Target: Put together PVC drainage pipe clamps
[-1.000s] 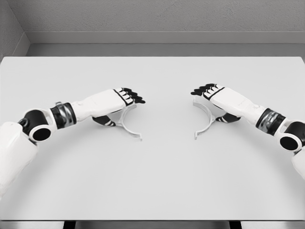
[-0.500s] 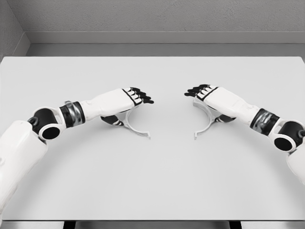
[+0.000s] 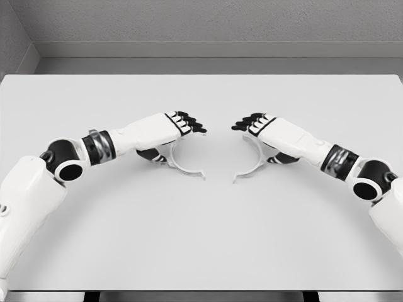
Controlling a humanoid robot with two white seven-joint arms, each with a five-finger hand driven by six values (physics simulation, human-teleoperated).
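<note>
One clamp half [image 3: 182,165] is gripped beneath the left robot hand [image 3: 179,126], the other clamp half [image 3: 252,165] beneath the right robot hand [image 3: 255,124]. The halves are kept apart, facing; joining is judged still undone.

White table [image 3: 201,239]; grey wall [image 3: 214,22] behind.

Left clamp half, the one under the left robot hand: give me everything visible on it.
The left clamp half is a thin, pale grey half-ring that looks like plastic, with a small flat tab at its near end. Its open side faces right, toward the other clamp half, with a clear gap between them. The near end appears to rest on the white table. The far end is hidden beneath the left robot hand, whose fingers curl over the top of it and whose dark thumb sits against its left side.
</note>
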